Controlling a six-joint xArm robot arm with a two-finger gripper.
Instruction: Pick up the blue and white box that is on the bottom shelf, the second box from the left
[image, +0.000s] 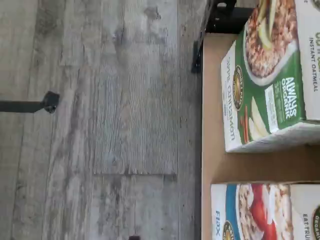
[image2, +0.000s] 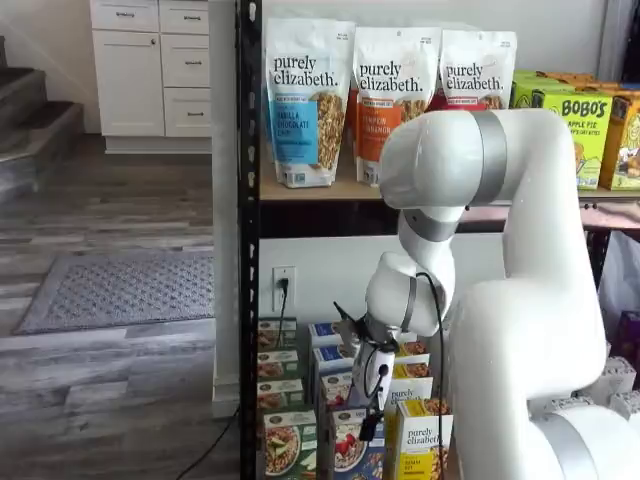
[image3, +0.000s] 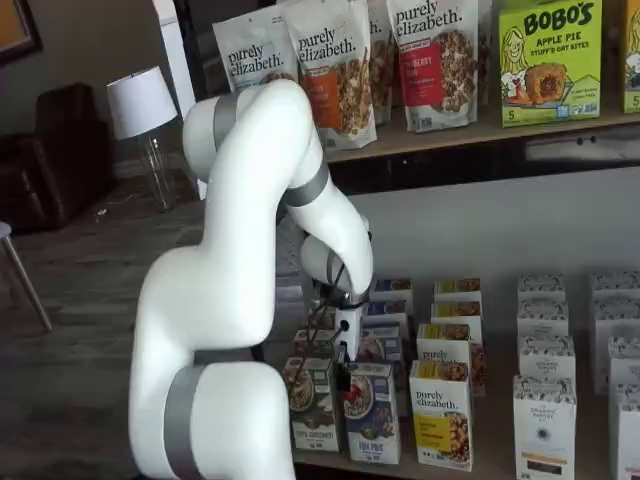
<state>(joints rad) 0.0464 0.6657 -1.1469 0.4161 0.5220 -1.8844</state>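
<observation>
- Down on the bottom shelf, the blue and white box stands in the front row, just beside the green-trimmed box on one side and the yellow purely elizabeth box on the other.
- Both shelf views have the gripper hanging right above that blue and white box, not touching it as far as I can see.
- Fingers are too small and dark to make out; going by everything else I'd call them spread wide, with nothing in them.
- Wrist view catches the green-trimmed box and, next to it, a slice of the blue one, bowl with red berries showing.
- So we're in the approach/line-up step, nothing grabbed yet.
- Next move, my guess: come straight down over the blue box, straddle it without bumping either neighbour, then squeeze and lift.
</observation>
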